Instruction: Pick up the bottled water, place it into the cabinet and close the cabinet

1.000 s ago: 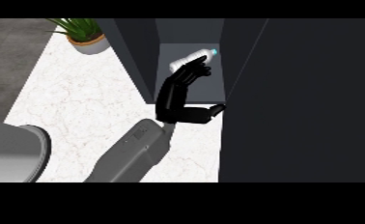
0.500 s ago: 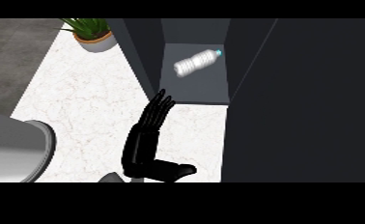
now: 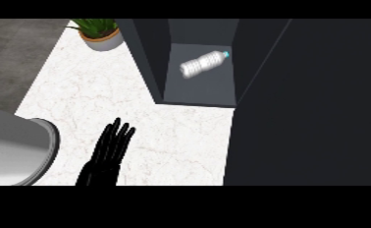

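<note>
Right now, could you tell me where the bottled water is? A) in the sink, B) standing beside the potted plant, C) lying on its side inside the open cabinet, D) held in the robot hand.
C: the bottled water lies on its side on the floor of the open cabinet, apart from the robot hand.

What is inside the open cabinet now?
The bottled water lies on its side on the cabinet floor. The parts behind the cabinet's walls are hidden.
</note>
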Action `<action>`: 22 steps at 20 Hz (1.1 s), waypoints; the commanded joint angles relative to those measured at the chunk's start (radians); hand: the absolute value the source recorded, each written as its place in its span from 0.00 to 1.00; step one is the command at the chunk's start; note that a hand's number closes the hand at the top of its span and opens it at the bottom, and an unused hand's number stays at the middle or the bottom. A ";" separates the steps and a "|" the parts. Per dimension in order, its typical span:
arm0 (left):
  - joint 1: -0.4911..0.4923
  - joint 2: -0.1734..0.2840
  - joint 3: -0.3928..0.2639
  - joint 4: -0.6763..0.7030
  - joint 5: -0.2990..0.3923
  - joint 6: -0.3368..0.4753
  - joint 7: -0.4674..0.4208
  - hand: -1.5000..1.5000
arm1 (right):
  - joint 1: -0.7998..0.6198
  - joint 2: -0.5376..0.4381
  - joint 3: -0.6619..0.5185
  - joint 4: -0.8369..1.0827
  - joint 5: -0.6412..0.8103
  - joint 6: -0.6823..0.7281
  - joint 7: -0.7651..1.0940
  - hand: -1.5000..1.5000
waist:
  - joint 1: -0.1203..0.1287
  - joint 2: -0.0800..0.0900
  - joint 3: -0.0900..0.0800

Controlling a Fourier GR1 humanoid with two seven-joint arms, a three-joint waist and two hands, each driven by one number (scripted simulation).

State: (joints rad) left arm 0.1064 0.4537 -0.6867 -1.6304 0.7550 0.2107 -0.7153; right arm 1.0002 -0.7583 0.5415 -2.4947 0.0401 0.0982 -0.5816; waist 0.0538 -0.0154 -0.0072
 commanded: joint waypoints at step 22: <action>0.319 0.436 0.232 -0.117 0.114 -0.400 -0.185 0.00 | -0.603 -0.007 0.236 -0.056 0.028 0.048 0.482 1.00 | 0.120 0.039 -0.009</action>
State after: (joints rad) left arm 0.4077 0.8519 -0.4779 -1.7598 0.8593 -0.1383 -0.8846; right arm 0.4993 -0.7507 0.7034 -2.4976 0.0338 0.0747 -0.2325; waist 0.1483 0.0179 -0.0129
